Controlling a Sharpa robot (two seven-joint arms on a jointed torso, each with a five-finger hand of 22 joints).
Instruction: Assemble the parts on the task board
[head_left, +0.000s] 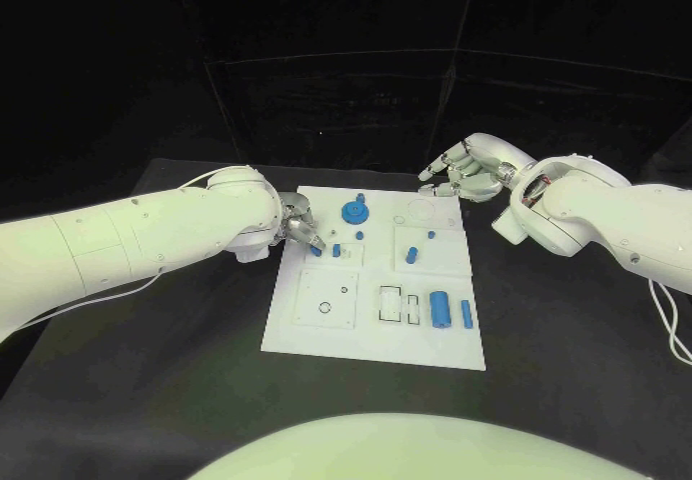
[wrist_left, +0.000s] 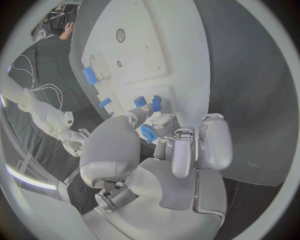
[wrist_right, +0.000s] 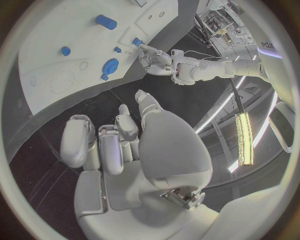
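The white task board (head_left: 378, 335) lies mid-table. My left hand (head_left: 297, 226) hovers at the board's left edge and pinches a small blue part (wrist_left: 148, 133) between thumb and a finger; the same blue part (head_left: 316, 250) shows just under the fingertips. Close by on the board lie two small blue pieces (head_left: 338, 250) and a round blue part (head_left: 353, 212). My right hand (head_left: 469, 167) hangs above the board's far right corner, fingers loosely bent, holding nothing. My right hand (wrist_right: 119, 145) has its thumb apart from the fingers.
A blue oblong part (head_left: 411, 253) lies mid-board, and a blue cylinder (head_left: 440, 306) and a blue bar (head_left: 467, 312) near the right edge. Empty outlined slots (head_left: 392, 303) and a square recess (head_left: 329, 300) sit on the near half. Black table (head_left: 173, 380) surrounds the board.
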